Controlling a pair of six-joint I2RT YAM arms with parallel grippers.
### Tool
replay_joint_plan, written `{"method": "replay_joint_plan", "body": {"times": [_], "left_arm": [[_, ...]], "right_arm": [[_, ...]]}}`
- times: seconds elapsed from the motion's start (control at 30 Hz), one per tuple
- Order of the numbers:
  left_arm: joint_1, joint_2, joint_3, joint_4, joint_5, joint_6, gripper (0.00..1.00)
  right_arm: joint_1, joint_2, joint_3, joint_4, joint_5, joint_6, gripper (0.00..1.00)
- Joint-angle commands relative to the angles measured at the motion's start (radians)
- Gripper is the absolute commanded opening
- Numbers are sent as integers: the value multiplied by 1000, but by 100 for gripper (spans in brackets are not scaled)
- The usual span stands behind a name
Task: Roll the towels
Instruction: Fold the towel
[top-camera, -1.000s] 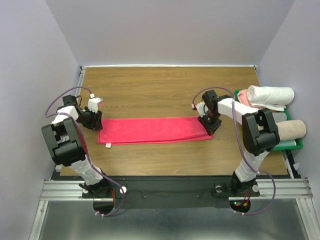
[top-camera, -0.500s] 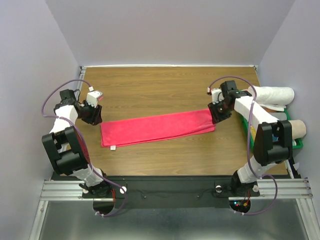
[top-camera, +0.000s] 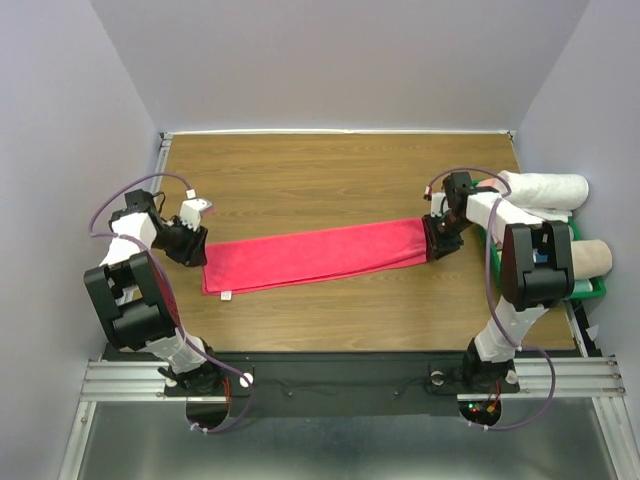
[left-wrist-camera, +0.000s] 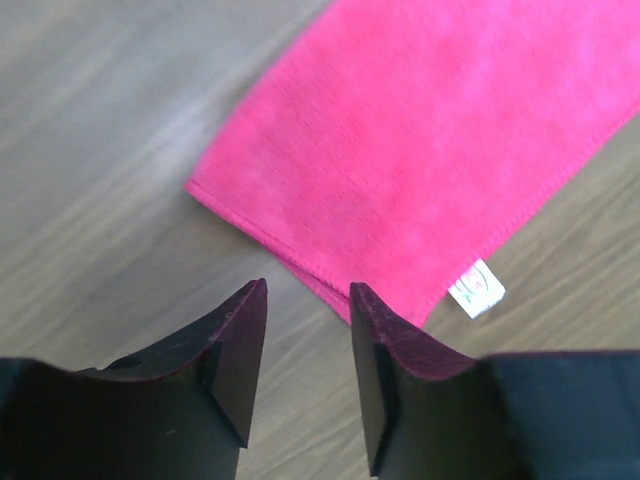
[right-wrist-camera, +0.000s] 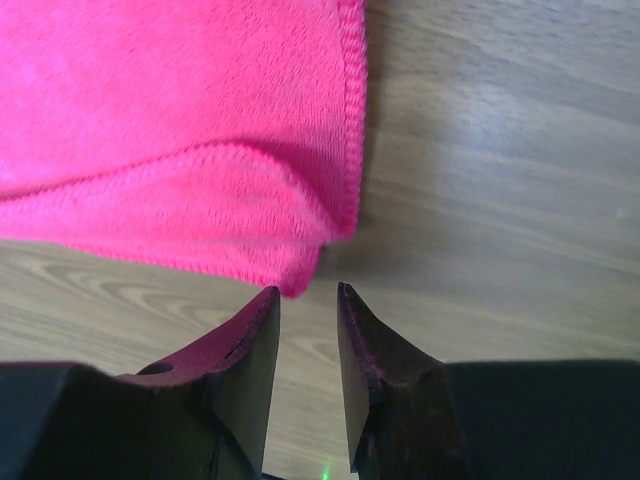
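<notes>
A bright pinkish-red towel (top-camera: 312, 256) lies folded into a long strip across the table, its right end a little farther back than its left. My left gripper (top-camera: 192, 246) stands open just off the strip's left end. In the left wrist view the towel (left-wrist-camera: 420, 150) and its white tag (left-wrist-camera: 476, 290) lie just beyond the left gripper (left-wrist-camera: 307, 300), whose jaws are empty. My right gripper (top-camera: 441, 240) sits at the right end, open by a narrow gap. The towel's corner (right-wrist-camera: 180, 150) stops just ahead of the right gripper (right-wrist-camera: 307, 295), with bare wood between the jaws.
A green bin (top-camera: 592, 290) stands at the table's right edge, beside the right arm. It holds a rolled white towel (top-camera: 542, 190) and a rolled beige one (top-camera: 588, 258). Pale grey walls close in both sides and the back.
The towel's right end has shifted right and toward the back, tilting the strip. The right gripper moved slightly right with it, staying at the end. The left gripper stayed by the left end.
</notes>
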Motion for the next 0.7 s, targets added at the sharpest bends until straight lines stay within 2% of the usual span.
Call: {"method": "replay_joint_plan", "body": {"times": [0.0, 0.2, 0.37, 0.5, 0.53, 0.67], "left_arm": [[10, -30, -34, -134, 22, 105, 53], [11, -92, -125, -107, -35, 160, 57], [10, -142, -183, -121, -36, 243, 61], [10, -216, -223, -139, -50, 349, 63], [7, -233, -231, -137, -65, 369, 63], [1, -308, -268, -131, -107, 547, 65]], "right_arm": [[-2, 23, -10, 52, -27, 39, 35], [-6, 33, -22, 69, -35, 53, 32], [-14, 59, -22, 67, -73, 65, 23], [-17, 60, -24, 66, -80, 70, 10], [-16, 57, -24, 66, -77, 70, 2], [-22, 45, -24, 66, -77, 69, 1]]}}
